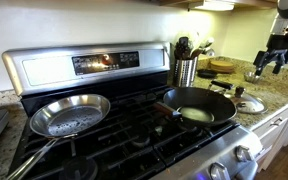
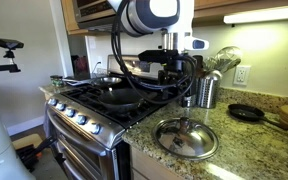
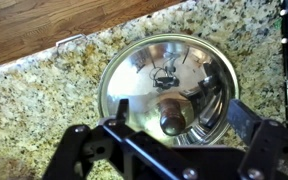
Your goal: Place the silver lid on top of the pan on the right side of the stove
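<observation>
The silver lid [image 3: 164,80] lies flat on the speckled granite counter, knob [image 3: 174,120] up. It shows in both exterior views [image 1: 249,103] [image 2: 186,138], to the right of the stove [image 1: 84,65]. The black pan [image 1: 196,105] sits on the stove's right grate, empty. My gripper [image 3: 181,118] is open. It hangs above the lid with one finger on each side of the knob, not touching it. In the exterior views the gripper [image 1: 268,58] [image 2: 174,68] is well above the counter.
A shiny steel frying pan [image 1: 69,113] sits on the left grate. A metal utensil holder [image 1: 186,68] [image 2: 206,92] stands behind the lid. A small black pan [image 2: 246,112] and a wooden disc [image 1: 222,66] lie on the counter further back.
</observation>
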